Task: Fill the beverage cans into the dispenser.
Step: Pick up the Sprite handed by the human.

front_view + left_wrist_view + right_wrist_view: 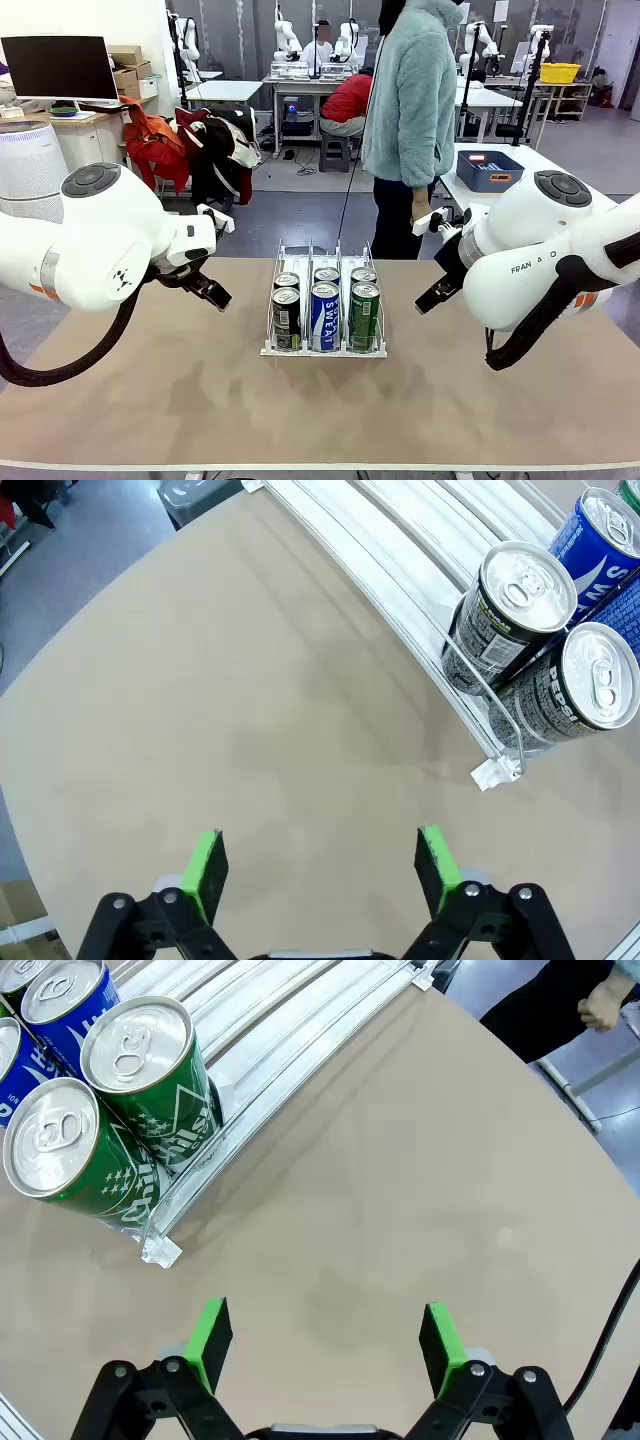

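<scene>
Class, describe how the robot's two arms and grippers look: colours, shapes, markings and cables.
Both arms, the left arm and the right arm, are white and rounded, each with a dark grey round cap and a thick black cable. The right arm bears dark lettering starting FRAN. The left gripper and the right gripper are black, with flat bright green pads on their fingers.

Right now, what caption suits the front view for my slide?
Open left gripper and right gripper flank the three-lane dispenser holding six beverage cans; a person stands behind.
</scene>
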Motion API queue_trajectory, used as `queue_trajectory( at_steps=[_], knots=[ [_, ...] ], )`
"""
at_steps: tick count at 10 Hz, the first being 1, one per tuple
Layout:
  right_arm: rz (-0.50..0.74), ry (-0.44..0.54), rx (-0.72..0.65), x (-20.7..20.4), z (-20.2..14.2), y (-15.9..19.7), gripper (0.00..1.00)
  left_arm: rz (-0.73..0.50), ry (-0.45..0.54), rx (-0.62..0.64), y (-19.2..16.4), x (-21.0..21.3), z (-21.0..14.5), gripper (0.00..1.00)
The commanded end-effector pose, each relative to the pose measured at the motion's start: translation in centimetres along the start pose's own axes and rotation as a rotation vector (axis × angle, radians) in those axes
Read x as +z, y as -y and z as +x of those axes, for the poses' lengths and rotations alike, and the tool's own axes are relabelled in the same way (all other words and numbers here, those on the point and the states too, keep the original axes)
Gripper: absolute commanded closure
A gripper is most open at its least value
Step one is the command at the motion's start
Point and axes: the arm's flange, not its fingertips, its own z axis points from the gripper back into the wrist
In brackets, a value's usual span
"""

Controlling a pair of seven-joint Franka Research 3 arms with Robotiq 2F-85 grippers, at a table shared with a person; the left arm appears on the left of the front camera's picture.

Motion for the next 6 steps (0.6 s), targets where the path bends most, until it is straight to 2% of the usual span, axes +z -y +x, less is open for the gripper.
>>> queue_trajectory(
  at_steps=[1,6],
  knots=[
    [0.000,0.000,0.000,0.00,0.00,0.00,0.00,0.000,0.000,0.000,0.00,0.00,0.00,0.00],
    [0.000,0.000,0.000,0.00,0.00,0.00,0.00,0.000,0.000,0.000,0.00,0.00,0.00,0.00]
  ],
)
